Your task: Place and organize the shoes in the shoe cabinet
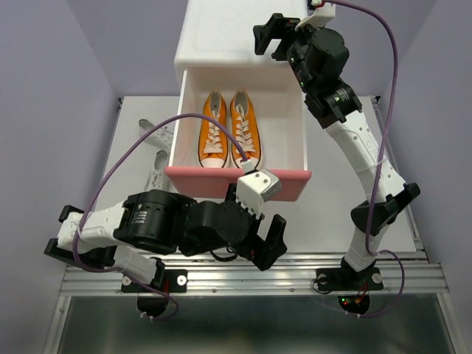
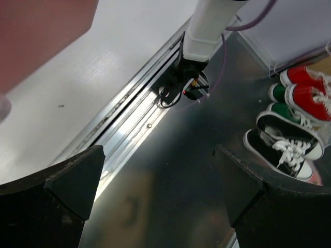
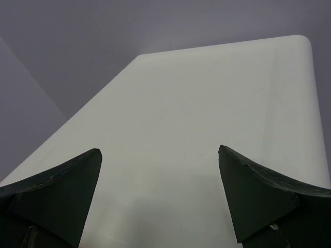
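Observation:
The shoe cabinet (image 1: 236,33) stands at the back of the table with its upper drawer pulled out, the pink drawer front (image 1: 237,182) facing me. The orange sneakers (image 1: 228,129) lie side by side inside the drawer, toes toward the front. The white sneakers (image 1: 157,155) lie on the table left of the drawer. My left gripper (image 1: 267,242) is open and empty, just in front of and below the drawer front; it also shows in the left wrist view (image 2: 160,186). My right gripper (image 1: 269,37) is open and empty above the cabinet top (image 3: 207,103).
The table's metal front rail (image 1: 251,276) runs beside the arm bases. In the left wrist view, red, green and black sneakers (image 2: 289,134) sit on the floor beyond the table edge, by the right arm's base (image 2: 186,82).

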You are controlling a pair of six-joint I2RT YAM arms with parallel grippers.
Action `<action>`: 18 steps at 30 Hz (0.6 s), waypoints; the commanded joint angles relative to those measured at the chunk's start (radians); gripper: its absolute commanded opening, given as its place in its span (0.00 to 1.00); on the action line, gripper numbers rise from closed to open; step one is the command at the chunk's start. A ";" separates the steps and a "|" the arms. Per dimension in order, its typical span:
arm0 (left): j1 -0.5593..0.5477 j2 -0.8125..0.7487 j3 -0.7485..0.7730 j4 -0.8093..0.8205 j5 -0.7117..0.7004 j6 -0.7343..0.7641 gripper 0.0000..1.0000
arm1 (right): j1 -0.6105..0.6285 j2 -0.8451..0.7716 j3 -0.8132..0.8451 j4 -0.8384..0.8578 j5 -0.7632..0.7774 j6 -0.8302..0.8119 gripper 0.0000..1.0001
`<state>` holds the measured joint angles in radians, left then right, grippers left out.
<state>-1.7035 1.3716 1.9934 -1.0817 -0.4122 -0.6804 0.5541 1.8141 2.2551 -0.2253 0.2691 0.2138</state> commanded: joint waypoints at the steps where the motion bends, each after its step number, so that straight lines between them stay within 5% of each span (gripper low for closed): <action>1: -0.024 -0.111 -0.200 -0.040 -0.180 -0.318 0.99 | -0.011 0.044 -0.097 -0.304 0.067 0.067 1.00; 12: 0.024 -0.128 -0.445 -0.041 -0.281 -0.567 0.99 | -0.020 0.050 -0.084 -0.302 0.079 0.079 1.00; 18: 0.149 -0.114 -0.470 -0.041 -0.333 -0.541 0.99 | -0.020 0.044 -0.083 -0.304 0.081 0.091 1.00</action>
<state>-1.6192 1.2758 1.5444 -1.1183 -0.6384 -1.1675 0.5499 1.8038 2.2375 -0.2096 0.2691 0.2161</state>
